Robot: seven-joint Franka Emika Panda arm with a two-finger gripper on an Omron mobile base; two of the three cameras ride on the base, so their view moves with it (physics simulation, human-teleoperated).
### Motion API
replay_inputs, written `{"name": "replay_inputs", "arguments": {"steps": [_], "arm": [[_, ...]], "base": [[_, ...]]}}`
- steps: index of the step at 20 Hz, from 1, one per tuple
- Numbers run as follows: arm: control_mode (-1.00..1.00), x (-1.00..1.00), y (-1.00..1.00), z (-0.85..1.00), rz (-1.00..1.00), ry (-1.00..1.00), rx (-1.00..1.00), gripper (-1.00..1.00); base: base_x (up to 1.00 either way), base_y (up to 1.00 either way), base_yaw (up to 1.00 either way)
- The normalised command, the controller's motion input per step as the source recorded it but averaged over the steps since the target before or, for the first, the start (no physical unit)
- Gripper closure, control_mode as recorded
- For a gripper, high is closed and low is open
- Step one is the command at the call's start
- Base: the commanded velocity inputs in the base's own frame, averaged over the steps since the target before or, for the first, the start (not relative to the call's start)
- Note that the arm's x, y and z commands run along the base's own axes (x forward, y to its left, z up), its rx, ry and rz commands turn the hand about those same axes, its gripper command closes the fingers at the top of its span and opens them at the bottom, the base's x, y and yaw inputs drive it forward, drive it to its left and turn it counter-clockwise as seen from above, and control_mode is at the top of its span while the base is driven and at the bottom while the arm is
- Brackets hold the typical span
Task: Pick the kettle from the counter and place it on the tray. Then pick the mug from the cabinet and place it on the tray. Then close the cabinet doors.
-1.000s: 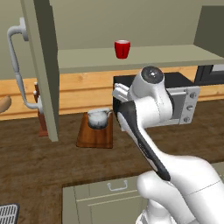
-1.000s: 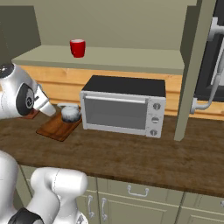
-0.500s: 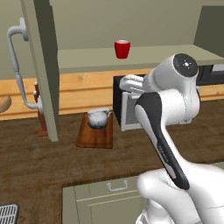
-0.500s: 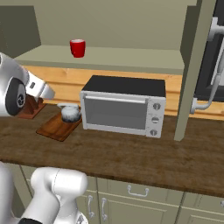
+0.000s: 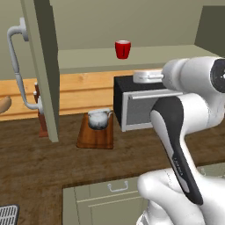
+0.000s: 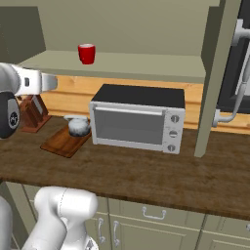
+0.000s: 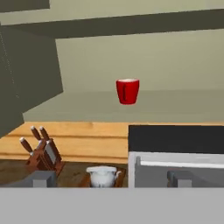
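With the kettle (image 5: 99, 119) already on the tray (image 5: 95, 137), the gripper (image 7: 111, 178) has risen, fingers spread and empty, the red mug (image 7: 127, 91) now straight ahead above them.

the left base view is looking forward and down from behind the arm's left, the right base view from its right; both are sharing the mug (image 5: 123, 48), kettle (image 5: 99, 119) and tray (image 5: 96, 137). the hand view is facing them level, nearer.
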Motion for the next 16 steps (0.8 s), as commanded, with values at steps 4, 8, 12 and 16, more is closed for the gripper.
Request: {"name": "replay_inputs", "arguments": {"steps": [4,8,12,16], "arm": [[-1.00,-0.06,0.12,0.29,0.00,-0.03,-0.09,-1.00],[-1.00,0.06,0.00,0.00,0.00,0.00,0.00,-1.00],[-1.00,0.26,0.00,0.01,0.00,0.00,0.00,-1.00],[-1.00,0.30,0.01,0.17,0.02,0.00,0.00,-1.00]], "base": [[0.00,0.00,0.00],[0.00,0.00,0.00],[0.00,0.00,0.00],[0.00,0.00,0.00]]}}
